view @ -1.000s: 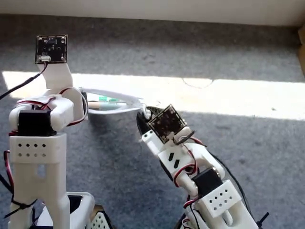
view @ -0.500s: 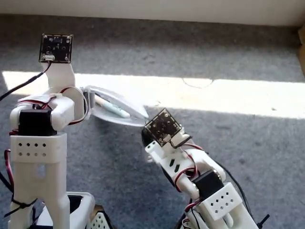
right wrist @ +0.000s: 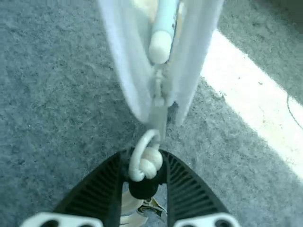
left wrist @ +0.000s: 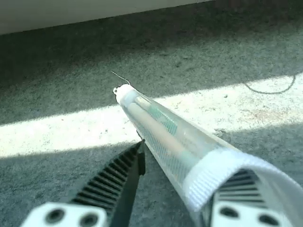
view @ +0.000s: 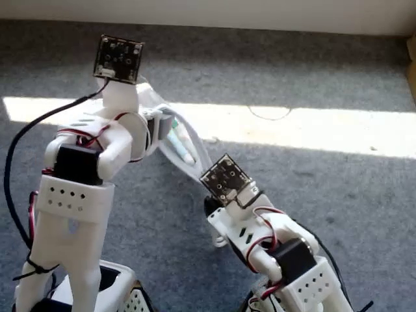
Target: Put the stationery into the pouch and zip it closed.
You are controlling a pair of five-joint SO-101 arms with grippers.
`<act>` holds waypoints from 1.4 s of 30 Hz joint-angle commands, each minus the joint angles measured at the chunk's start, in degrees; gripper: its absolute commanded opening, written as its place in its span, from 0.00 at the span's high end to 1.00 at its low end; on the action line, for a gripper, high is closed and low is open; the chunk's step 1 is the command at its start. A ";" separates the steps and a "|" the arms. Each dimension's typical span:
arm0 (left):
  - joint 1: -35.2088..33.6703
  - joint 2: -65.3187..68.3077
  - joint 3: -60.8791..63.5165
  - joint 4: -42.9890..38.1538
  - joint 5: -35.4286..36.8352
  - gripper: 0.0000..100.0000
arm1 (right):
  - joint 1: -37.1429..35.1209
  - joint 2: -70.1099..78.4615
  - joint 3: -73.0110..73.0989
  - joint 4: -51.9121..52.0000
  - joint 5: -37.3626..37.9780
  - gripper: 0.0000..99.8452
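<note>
A translucent mesh pouch [view: 188,151] hangs slanted above the carpet, stretched between the two arms. My left gripper [left wrist: 189,165] is open at one end of the pouch [left wrist: 165,132], whose white webbing edge lies over one finger. Pens [left wrist: 158,127] lie inside along its length. In the right wrist view the other end of the pouch [right wrist: 123,71] gapes, with a pale pen tip [right wrist: 162,45] showing. My right gripper [right wrist: 143,160] is shut on the knotted white zipper pull cord [right wrist: 144,163], just below the slider [right wrist: 158,111].
Grey carpet [view: 338,195] lies all round, crossed by a bright sunlit band [view: 325,130]. A thin wire loop [view: 270,114] lies in that band. A pale wall runs along the far edge, and a brown object [view: 412,65] stands at the right edge.
The left arm has swung right and up, tipping the pouch from nearly level to steeply slanted. The right arm has drawn back toward its base, still on the pull cord.
</note>
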 commanded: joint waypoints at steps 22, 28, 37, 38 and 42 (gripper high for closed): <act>18.15 9.54 -28.44 17.23 -10.90 0.73 | 1.98 -20.26 -2.42 8.48 0.00 1.00; 18.15 9.10 -32.13 26.11 -17.14 0.73 | 8.13 -20.18 -2.86 8.40 0.00 1.00; 18.07 9.01 -31.78 31.74 -24.70 0.75 | 8.48 -19.91 -2.86 8.13 -0.09 1.00; 18.07 9.01 -31.69 31.82 -24.70 0.75 | 8.48 -19.91 -2.86 8.13 -0.09 1.00; 18.51 7.43 -29.14 31.82 -25.32 0.75 | 8.48 -19.91 -2.86 7.96 -0.26 1.00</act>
